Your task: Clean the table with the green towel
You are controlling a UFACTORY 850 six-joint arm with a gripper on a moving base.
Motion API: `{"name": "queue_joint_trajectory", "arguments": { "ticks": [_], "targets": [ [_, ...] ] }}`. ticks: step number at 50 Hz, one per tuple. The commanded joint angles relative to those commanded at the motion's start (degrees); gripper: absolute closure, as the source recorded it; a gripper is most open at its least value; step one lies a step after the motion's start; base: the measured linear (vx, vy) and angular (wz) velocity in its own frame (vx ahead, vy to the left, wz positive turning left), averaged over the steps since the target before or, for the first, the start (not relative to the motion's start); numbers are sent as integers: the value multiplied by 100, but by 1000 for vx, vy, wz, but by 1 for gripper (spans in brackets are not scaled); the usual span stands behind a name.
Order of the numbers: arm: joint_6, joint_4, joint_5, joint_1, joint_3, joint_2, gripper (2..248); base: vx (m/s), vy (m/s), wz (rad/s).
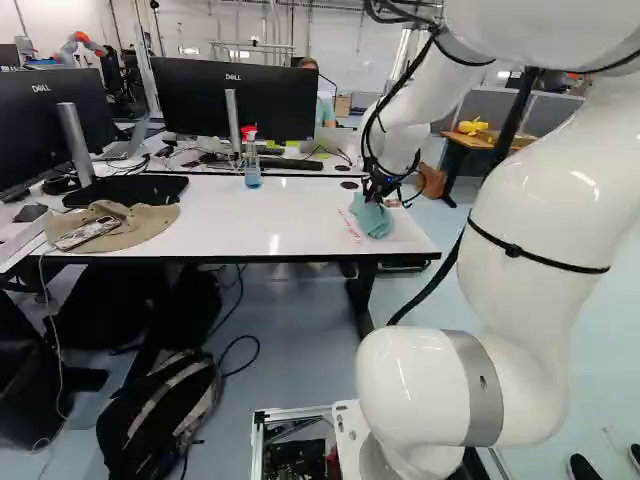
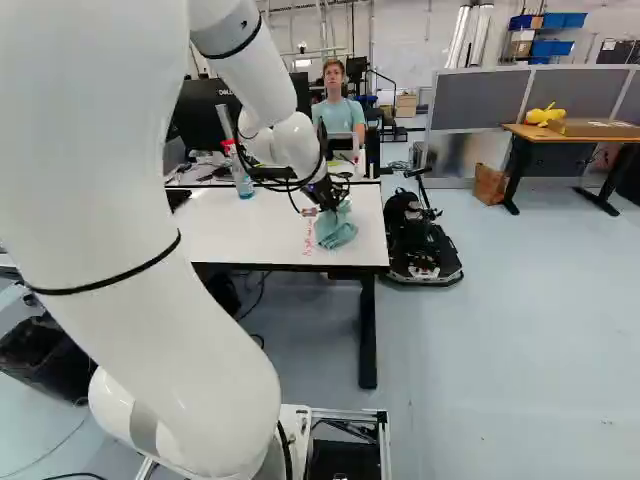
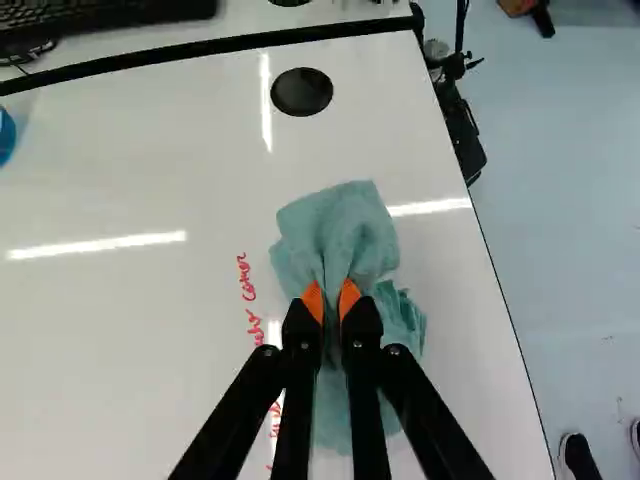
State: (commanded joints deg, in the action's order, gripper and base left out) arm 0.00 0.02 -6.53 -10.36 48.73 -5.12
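Note:
My gripper (image 1: pixel 374 192) is low over the right part of the white table (image 1: pixel 240 225) in the left base view. The wrist view shows the gripper (image 3: pixel 331 300) with its orange-tipped fingers close together, a fold of the green towel (image 3: pixel 340 232) pinched between them. Bunched towel spreads ahead of, beside and under the fingers, resting on the tabletop. Red handwriting (image 3: pixel 250 300) runs along the table beside the towel. The same towel (image 2: pixel 336 228) lies near the table's right end in the right base view.
A spray bottle (image 1: pixel 252 160), a hat (image 1: pixel 115 225) with a phone on it, and monitors (image 1: pixel 235 98) stand or lie further left. Past the table's right end is a dark wheeled device (image 2: pixel 420 238). A person sits behind the desks.

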Motion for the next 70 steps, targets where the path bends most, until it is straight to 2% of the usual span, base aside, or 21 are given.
{"name": "queue_joint_trajectory", "arguments": {
  "ticks": [16,53,70],
  "targets": [
    [0,0,0,81,95,134,212,0,0,0],
    [0,0,0,748,585,-319,212,0,0,0],
    [0,0,0,969,920,-618,212,0,0,0]
  ]
}}
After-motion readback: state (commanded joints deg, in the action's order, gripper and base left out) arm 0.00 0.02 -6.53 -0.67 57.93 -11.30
